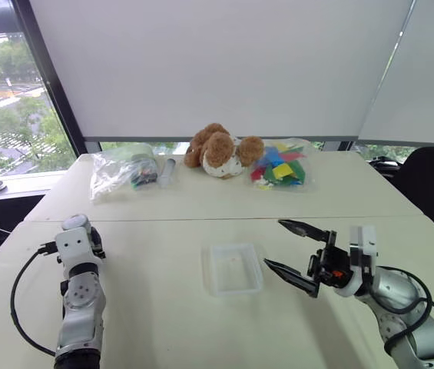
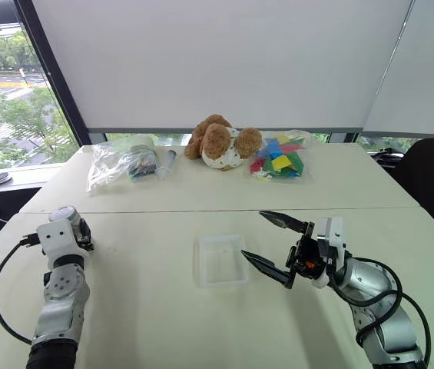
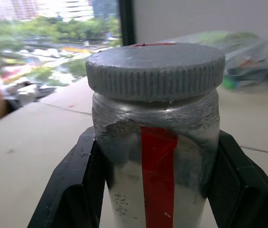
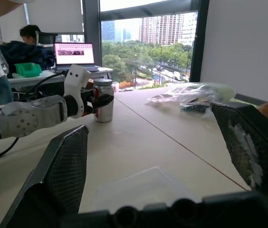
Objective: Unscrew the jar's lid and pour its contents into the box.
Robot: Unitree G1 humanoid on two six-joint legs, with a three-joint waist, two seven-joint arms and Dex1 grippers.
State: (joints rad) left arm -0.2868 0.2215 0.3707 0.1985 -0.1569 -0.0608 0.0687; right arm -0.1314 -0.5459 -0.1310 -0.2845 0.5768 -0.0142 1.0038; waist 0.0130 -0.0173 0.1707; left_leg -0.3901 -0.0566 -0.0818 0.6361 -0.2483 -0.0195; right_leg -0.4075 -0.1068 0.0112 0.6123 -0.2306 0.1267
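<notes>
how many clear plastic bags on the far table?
2. One bag with dark and green items lies at the far table's left end; the other bag, with coloured pieces, lies right of the plush toy. More may be hidden behind the toy.

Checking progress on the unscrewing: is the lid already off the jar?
No, the lid sits on top of the jar.

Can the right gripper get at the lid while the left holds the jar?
Probably yes. The lid stands bare above the left gripper's fingers, which clamp only the jar. The right gripper is open, with bare table between, beside the box.
</notes>
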